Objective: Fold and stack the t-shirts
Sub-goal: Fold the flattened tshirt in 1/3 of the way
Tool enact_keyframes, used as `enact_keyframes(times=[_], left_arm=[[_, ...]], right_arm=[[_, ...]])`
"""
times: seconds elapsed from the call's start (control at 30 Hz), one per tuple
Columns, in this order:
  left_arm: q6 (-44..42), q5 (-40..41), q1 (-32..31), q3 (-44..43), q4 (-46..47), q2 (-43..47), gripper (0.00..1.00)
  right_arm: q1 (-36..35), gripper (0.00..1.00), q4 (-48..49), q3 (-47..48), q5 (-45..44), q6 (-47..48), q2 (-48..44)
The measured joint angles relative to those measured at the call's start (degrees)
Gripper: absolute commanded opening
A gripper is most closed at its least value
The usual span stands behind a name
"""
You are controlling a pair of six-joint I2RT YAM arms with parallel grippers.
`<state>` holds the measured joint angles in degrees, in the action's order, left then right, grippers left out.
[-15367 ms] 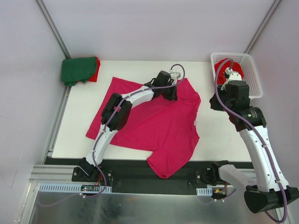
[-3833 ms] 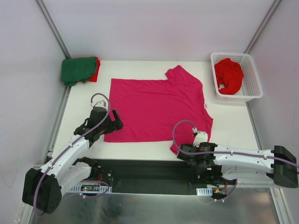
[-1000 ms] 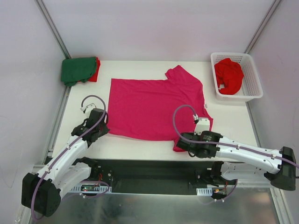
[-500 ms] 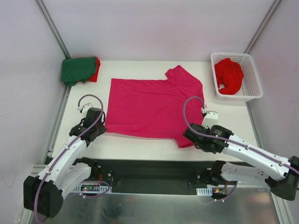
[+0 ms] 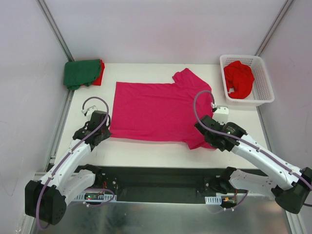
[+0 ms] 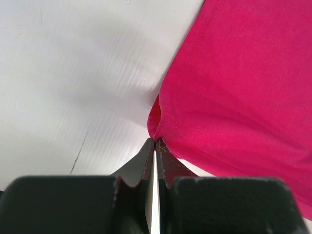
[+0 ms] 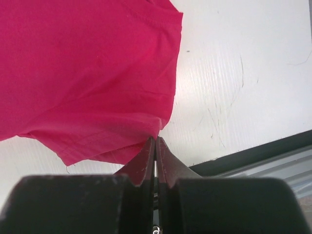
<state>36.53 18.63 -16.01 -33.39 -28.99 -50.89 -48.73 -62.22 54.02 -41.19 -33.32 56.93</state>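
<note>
Currently both jaws pinch the magenta t-shirt point(image 5: 156, 109): left gripper point(image 6: 155, 142) on its lower-left corner, right gripper point(image 7: 155, 140) lower-right; cloth lies up-frame, long axis left-right.

Upper left in the overhead view, the folded dark green cloth t-shirt point(image 5: 80, 72) hides all but a thin edge of a red cloth t-shirt point(image 5: 101, 73). Both wrist views cut off the magenta-pink cloth t-shirt point(image 6: 243, 73) at the top edge.
</note>
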Motion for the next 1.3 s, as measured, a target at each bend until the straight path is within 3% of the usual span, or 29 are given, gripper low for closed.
enact_keyframes(times=[0.7, 1.3], left_arm=[[-3.8, 1.6, 1.1, -9.1, 4.5, -10.9, 0.0], [-6.6, 1.6, 1.1, -13.9, 9.5, -20.2, 0.0]], right_arm=[[17.1, 0.01, 14.8, 10.1, 5.2, 19.2, 10.9], [26.8, 0.01, 21.7, 18.9, 11.0, 27.9, 21.6]])
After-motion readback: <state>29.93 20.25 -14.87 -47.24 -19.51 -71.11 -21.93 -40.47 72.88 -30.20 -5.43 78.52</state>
